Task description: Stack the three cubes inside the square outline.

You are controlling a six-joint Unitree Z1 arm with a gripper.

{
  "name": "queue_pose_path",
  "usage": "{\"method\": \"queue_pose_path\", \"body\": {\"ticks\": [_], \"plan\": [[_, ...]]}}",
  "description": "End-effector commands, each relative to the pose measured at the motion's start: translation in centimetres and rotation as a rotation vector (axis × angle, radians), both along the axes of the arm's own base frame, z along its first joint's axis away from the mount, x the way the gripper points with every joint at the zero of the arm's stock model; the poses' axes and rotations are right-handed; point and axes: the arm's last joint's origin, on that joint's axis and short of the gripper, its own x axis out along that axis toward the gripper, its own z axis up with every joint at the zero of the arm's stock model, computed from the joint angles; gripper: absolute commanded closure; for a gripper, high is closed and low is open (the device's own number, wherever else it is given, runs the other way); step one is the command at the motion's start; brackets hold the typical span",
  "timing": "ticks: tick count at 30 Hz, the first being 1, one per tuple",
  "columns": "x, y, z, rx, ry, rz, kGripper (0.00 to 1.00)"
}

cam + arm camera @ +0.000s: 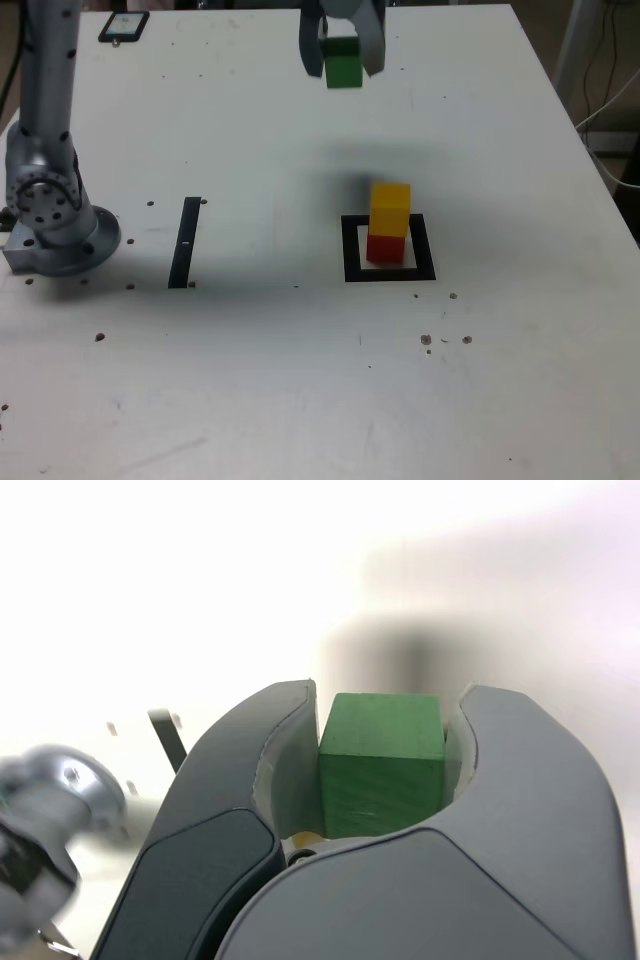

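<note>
Wrist view: smooth grey pincer closed firmly on a faintly grained green cube.

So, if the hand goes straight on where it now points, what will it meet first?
The hand points down, so the green cube it holds would probably touch the yellow cube or the table; depth is unclear.

so the green cube looks like painted wood to me, faint grain showing, pretty matt. gripper fingers read as smooth matt grey plastic. the arm base over on the left seems like metal with a bit of shine. tabletop is smooth white with a soft sheen, and the black strip looks flat and matt.
</note>
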Motion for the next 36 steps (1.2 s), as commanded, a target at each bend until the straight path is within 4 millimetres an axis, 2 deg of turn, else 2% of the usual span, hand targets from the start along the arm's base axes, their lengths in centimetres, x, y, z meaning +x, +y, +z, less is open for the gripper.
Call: {"method": "queue_pose_path", "body": {"ticks": [1,5,9,14,19,26,36], "plan": [[0.5,-4.8,0.2,0.003,-0.02,0.053,0.9],[0.6,-8.8,0.3,-0.006,-0.028,0.041,0.9],[1.6,-11.7,-1.0,-0.02,0.013,0.02,0.9],[2.8,-13.5,-2.5,-0.018,0.051,0.01,0.9],[3.4,-13.8,-3.2,-0.017,0.054,0.011,0.89],[3.7,-13.6,-3.0,-0.009,0.034,0.014,0.89],[4.0,-11.9,-3.0,-0.024,0.038,0.028,0.87]]}}
